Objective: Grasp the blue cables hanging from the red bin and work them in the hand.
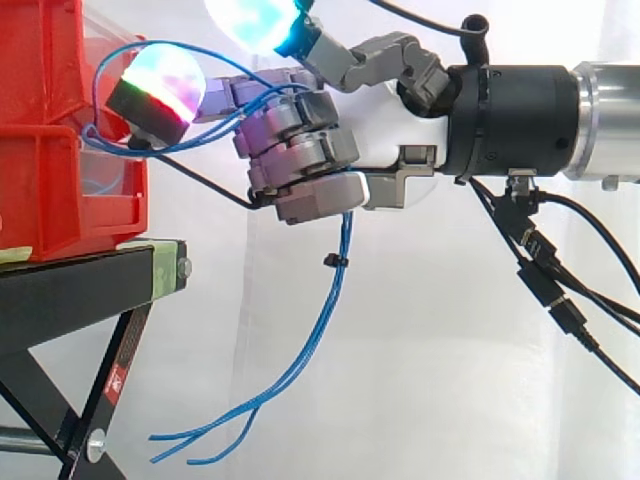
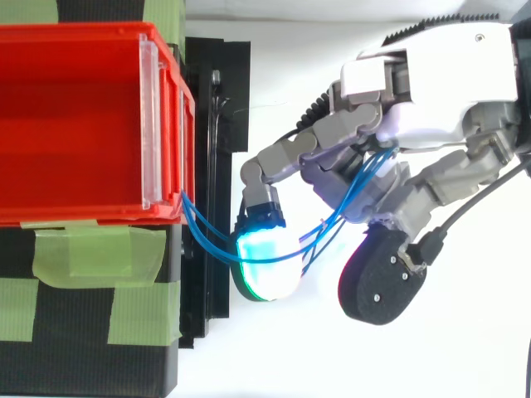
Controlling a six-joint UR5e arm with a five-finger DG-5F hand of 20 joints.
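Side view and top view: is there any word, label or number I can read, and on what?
Red sticker on the black stand's leg: print too small to read.
Red bin, green tape, hand, blue cables: no text visible.

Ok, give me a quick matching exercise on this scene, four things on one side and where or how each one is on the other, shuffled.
1 blue cables
2 red bin
3 hand
4 green tape

A sits on the black stand
B curled round the cables
C stuck on the stand's top
D hanging down below the hand

Pairs: 1-D, 2-A, 3-B, 4-C
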